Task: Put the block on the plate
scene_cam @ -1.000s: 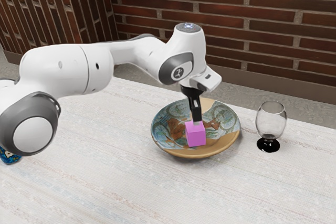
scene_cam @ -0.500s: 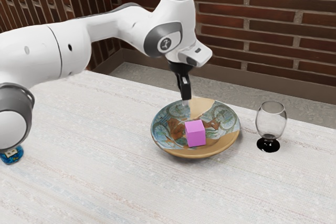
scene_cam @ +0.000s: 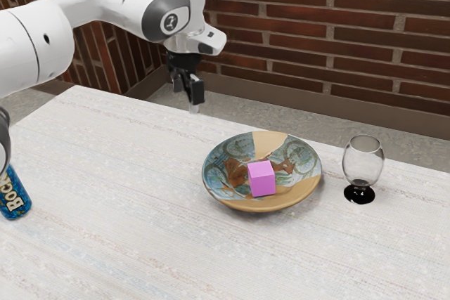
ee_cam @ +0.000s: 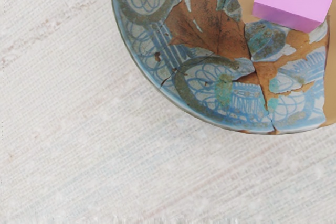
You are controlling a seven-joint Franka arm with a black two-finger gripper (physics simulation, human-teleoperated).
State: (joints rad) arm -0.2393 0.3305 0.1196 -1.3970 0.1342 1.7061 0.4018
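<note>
“Two brick walls (scene_cam: 337,26) first, meeting in a corner behind everything?”

“Yes, dark red, with a brown skirting along the foot and a speckled grey floor (scene_cam: 239,112) below. Then the counter (scene_cam: 126,244), pale and woven-looking, with faint streaks.”

“And the white arm (scene_cam: 35,47)?”

“It reaches in from the exterior view's left, above the counter.”

“What's around the plate (scene_cam: 295,197)?”

“A clear glass (scene_cam: 363,159) stands upright on its black foot (scene_cam: 359,194), a little apart, toward the exterior view's right. The plate lies between it and the gripper (scene_cam: 188,98). Over at that view's left edge is a blue can (scene_cam: 14,198) lettered BOCK, well apart from the plate and partly out of frame.”

“How is the gripper?”

“Up in the air on the arm's side of the plate, clear of the block (scene_cam: 261,179), its fingers parted and holding nothing.”

“So the plate holds the block?”

“It does. The plate is shallow, painted blue, rust and tan with crack-like lines. The pink block sits inside the rim; the wrist view shows it there too.”
</note>
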